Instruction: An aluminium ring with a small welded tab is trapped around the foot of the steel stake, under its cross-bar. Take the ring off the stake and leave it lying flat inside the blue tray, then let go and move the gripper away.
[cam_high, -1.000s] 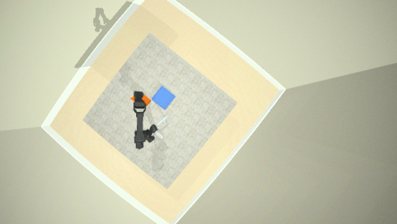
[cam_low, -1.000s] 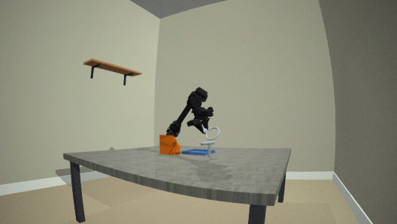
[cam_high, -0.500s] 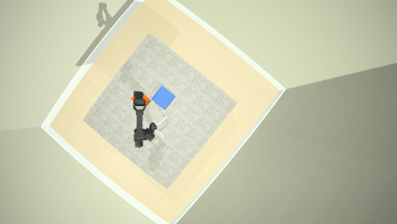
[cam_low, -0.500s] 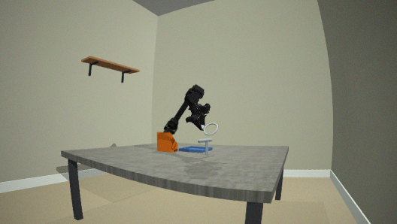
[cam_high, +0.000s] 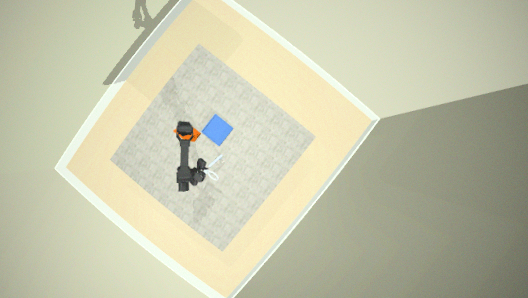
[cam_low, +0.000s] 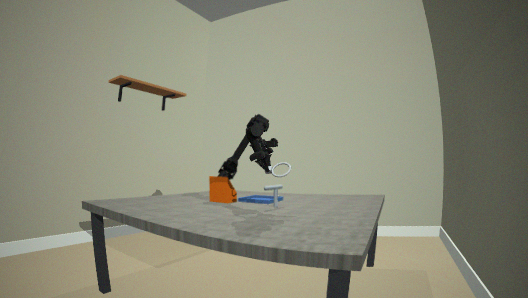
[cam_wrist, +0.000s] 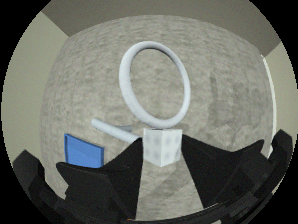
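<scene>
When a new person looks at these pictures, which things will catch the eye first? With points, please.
Probably the pale ring (cam_high: 213, 178) (cam_low: 272, 173) (cam_wrist: 125, 80), held up above the table by its tab in the black gripper (cam_high: 204, 168) (cam_low: 269, 171) (cam_wrist: 161, 140). Next come the two strong colours on the grey table: the orange arm base (cam_low: 221, 190) and, beside it, the blue tray (cam_high: 217, 130) (cam_low: 259, 199) (cam_wrist: 84, 151).

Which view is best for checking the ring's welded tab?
Wrist: the tab shows large and whole between the pincer fingers, with the ring beyond it. Exterior gives only a pale speck at the fingertips; top shows the ring small, its tab not distinguishable.
</scene>
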